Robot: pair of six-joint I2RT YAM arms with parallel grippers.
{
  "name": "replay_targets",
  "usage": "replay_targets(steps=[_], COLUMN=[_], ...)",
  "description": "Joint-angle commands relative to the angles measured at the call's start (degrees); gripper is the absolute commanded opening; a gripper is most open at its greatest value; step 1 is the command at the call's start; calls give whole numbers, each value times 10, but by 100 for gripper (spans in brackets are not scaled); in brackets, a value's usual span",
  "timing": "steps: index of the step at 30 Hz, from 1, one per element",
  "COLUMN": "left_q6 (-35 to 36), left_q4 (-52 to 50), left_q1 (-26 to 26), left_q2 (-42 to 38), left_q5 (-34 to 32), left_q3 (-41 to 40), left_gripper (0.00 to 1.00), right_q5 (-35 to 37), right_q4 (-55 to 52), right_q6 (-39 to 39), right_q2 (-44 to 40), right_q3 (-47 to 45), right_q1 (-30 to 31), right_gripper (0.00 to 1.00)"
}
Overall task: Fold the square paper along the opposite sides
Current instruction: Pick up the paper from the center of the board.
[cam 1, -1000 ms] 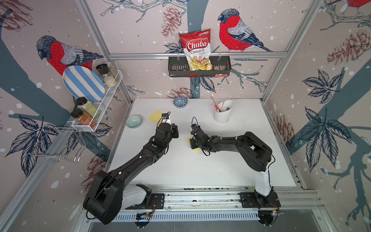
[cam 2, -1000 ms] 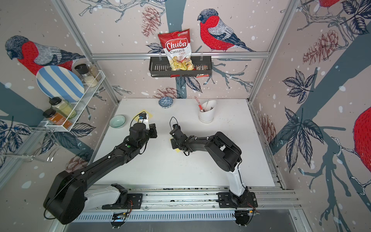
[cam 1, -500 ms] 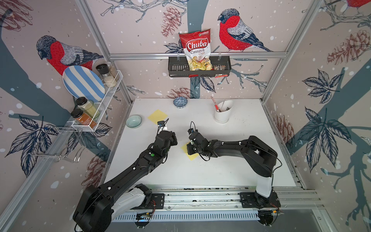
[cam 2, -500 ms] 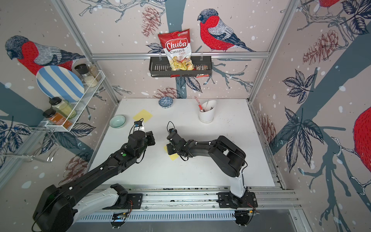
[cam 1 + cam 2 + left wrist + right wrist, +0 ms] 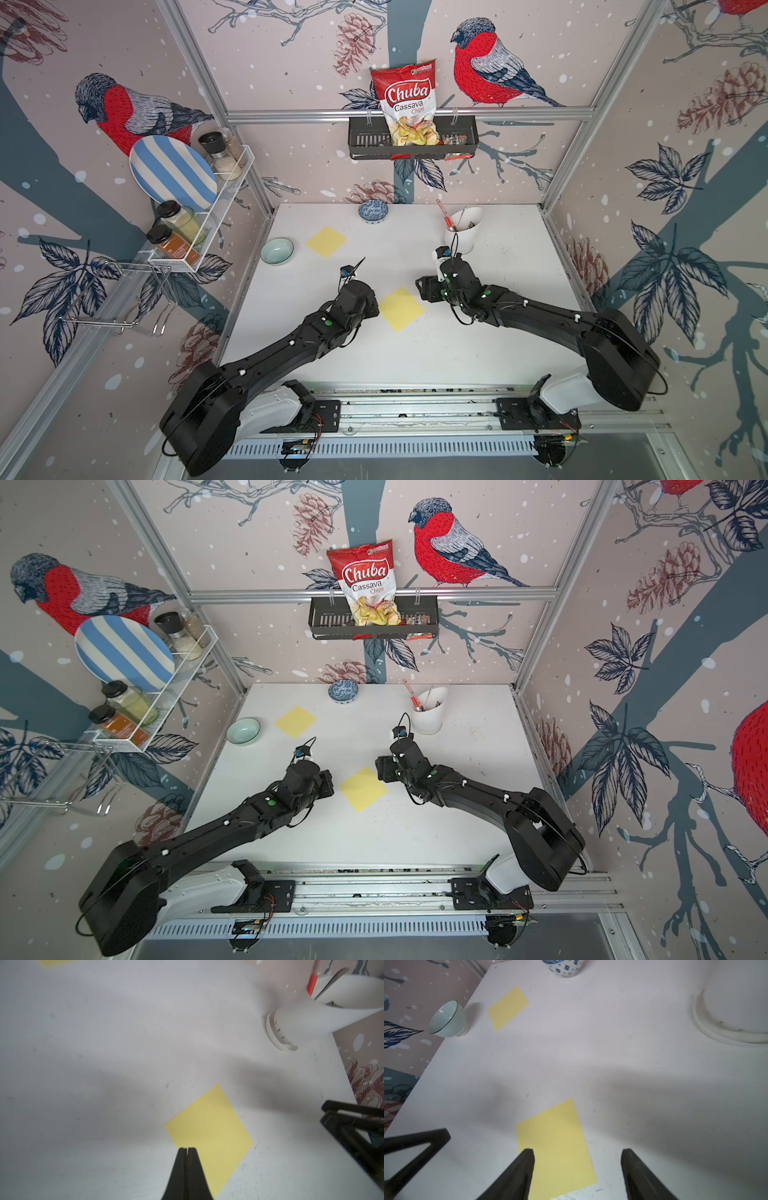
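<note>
L gripper (image 5: 187, 1149) pinched tight, empty. R gripper (image 5: 577, 1152) jaws spread wide, nothing held. And the paper (image 5: 401, 309) lies flat btwn them (2nd sheet (image 5: 326, 241) sits farther back).

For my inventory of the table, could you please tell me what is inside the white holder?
A red-handled stick and a thin grey tool poke out of the white holder. Their lower ends, and anything deeper, are hidden by its wall.
</note>
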Motion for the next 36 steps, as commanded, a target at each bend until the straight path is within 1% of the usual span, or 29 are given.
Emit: replay_targets(steps=[1,3,6,13,18,21,26,31,36], left_q6=[-68,-89,-114,-164,-183,-186,-187,-180,-157], left_q4=[55,86,106,115,105,109,128,126,93], left_q1=[-25,-41,-52,-54,-54,-54,-53,-49,-37], left_q2=[49,81,110,118,145,172,208,226,231], left_q5=[47,49,45,14,2,9,13,10,3], left_q3=[-8,-8,1,0,5,11,15,20,30], left_gripper=[0,0,0,0,0,0,0,0,0], right_q5=[-20,-28,-56,-105,-142,-167,-187,-187,-180], right_q4=[-24,-38,-60,-71,-64,-64,-75,-96,-111], right_q6=[-44,-66,-95,-139,-147,-158,-168,-179,-180], right_q2=[-9,-8,5,46,89,116,165,201,214], right_q3=[-2,8,28,52,64,79,113,134,135], right_q1=[-24,-36,-50,-55,-57,-57,-57,-50,-36], right_gripper=[71,71,68,62,62,62,61,61,61])
